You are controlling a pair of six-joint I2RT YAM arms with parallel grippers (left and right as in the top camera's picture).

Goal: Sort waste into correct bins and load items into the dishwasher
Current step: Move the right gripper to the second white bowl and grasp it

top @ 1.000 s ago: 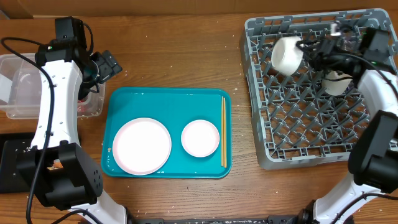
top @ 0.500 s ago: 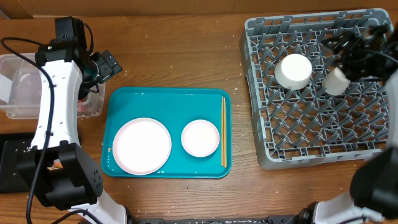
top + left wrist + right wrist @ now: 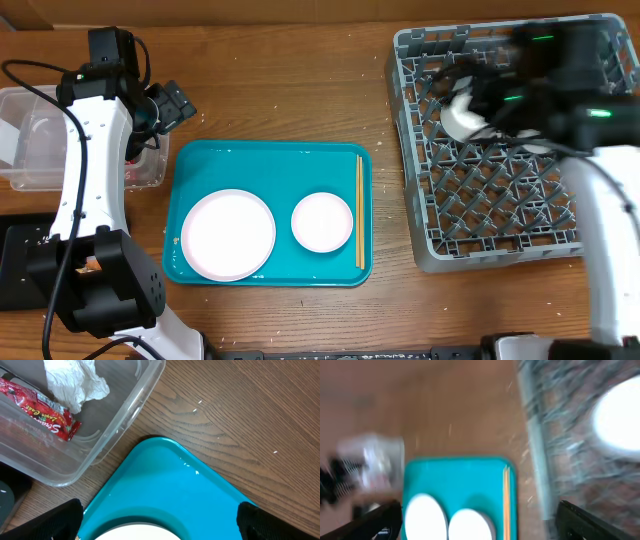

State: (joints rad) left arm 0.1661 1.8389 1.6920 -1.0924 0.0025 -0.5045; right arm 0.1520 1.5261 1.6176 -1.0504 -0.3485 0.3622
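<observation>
So the left hand [image 3: 172, 104] hangs over the tabletop [image 3: 290, 90] with its fingers [image 3: 55, 520] spread wide and nothing between them, fully released. In its own camera the clear tub [image 3: 125, 415] sits just up and to the left of the hand. Inside it are the red wrapper [image 3: 35, 406] and the paper wad [image 3: 75, 380], the wad lying partly over the wrapper. Right under the hand is a corner of the teal tray [image 3: 170, 485], close beside the tub with a strip of bare wood between them. From above, the plate [image 3: 228, 234] is on that tray, the small bowl [image 3: 322, 222] is just beside it on the side away from the left hand, and the chopsticks [image 3: 360, 210] lie together along the tray's far edge. The black tray [image 3: 15, 265] is back by the left arm's base, on the near side of the tub and partly covered by the arm. The right hand [image 3: 480, 515] is harder to read because its camera is badly smeared. You can make out its two fingers [image 3: 597, 520] down in the corners, far apart with nothing held, so it's released too. In the overhead view that arm is just a blur above the rack [image 3: 500, 200]. The rack runs along the right side of the right hand's view, and the second bowl [image 3: 462, 115] sits inside it, a white blob up and to the right of the hand. The teal tray with its dishes is below and to the left of the hand.
</observation>
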